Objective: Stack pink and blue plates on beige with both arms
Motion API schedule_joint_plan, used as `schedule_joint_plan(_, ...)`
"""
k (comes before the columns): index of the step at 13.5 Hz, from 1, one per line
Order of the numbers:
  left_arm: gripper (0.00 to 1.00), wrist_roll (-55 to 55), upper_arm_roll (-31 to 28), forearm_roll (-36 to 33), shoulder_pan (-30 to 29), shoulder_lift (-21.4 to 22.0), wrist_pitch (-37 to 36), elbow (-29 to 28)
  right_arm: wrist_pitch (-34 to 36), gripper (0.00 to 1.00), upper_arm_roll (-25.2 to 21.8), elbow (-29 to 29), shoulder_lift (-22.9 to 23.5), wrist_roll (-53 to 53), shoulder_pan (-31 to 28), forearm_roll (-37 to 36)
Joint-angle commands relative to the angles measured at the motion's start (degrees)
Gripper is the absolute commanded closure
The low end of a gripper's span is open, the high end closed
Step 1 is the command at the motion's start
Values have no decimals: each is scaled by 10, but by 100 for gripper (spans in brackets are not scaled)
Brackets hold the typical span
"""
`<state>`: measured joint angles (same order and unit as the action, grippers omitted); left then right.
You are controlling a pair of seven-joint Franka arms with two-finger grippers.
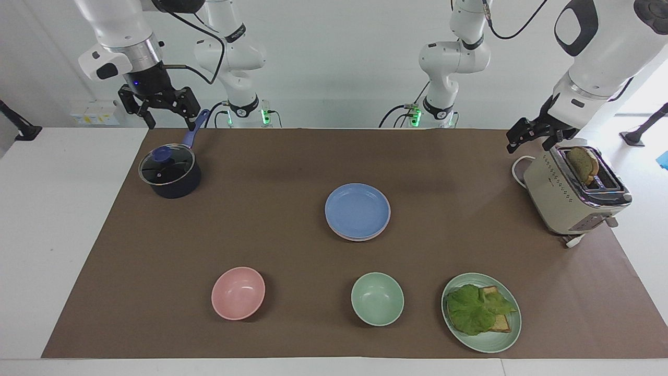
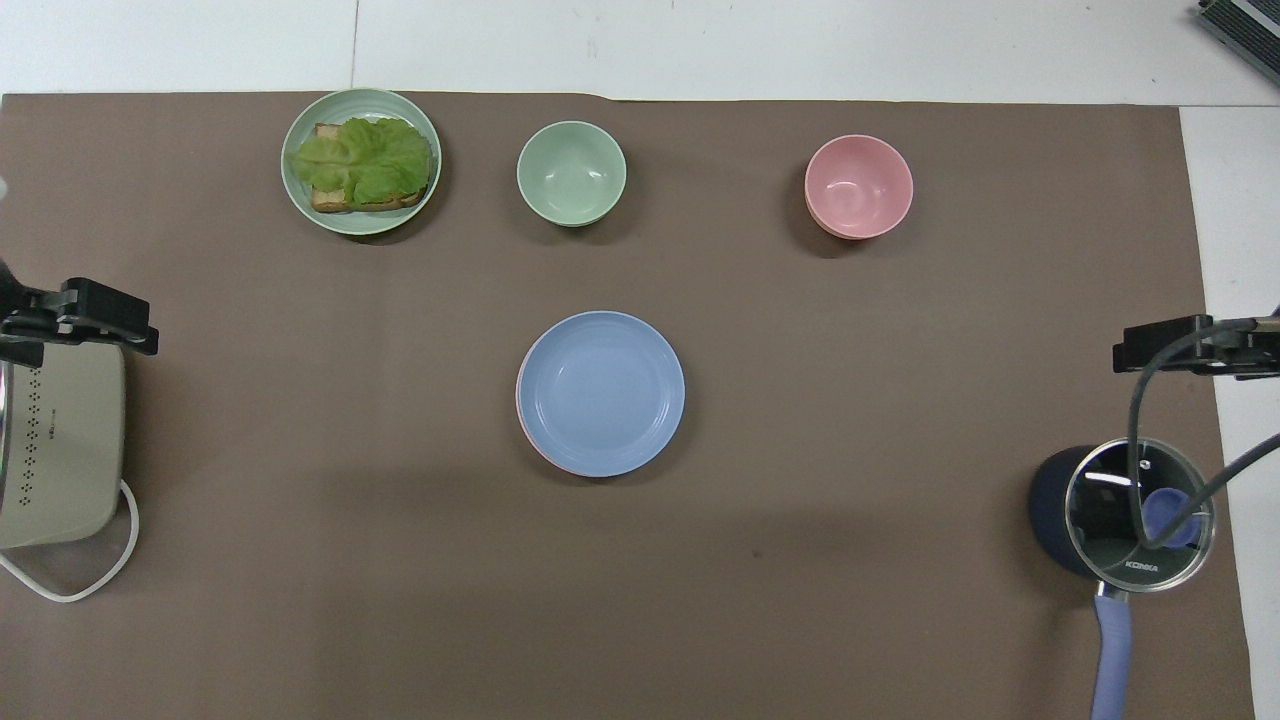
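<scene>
The blue plate (image 1: 357,210) (image 2: 600,392) lies at the middle of the brown mat, on top of a stack. Under it only a thin rim of the pink plate (image 1: 358,239) (image 2: 518,412) shows. The beige plate is hidden beneath them. My right gripper (image 1: 168,121) (image 2: 1190,345) hangs open and empty in the air near the pot. My left gripper (image 1: 528,145) (image 2: 90,322) hangs open and empty by the toaster's end farthest from the robots. Both are well away from the stack.
A dark lidded pot (image 1: 169,172) stands at the right arm's end, a beige toaster (image 1: 571,193) holding a bread slice at the left arm's end. Farther from the robots sit a pink bowl (image 1: 238,292), a green bowl (image 1: 377,298) and a green plate (image 1: 496,342) with lettuce on toast.
</scene>
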<state>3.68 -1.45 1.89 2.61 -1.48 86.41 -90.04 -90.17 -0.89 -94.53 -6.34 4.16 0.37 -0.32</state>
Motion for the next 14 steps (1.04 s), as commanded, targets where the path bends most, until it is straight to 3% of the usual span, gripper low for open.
schedule_joint_plan(1,0,-3,4,-3,-6,1,-9,6,4,0,0,-8,-11,-18,-11,-2)
schedule_joint_plan(14,0,-3,4,-3,-6,1,-9,7,27,0,3,0,-4,-13,-9,1)
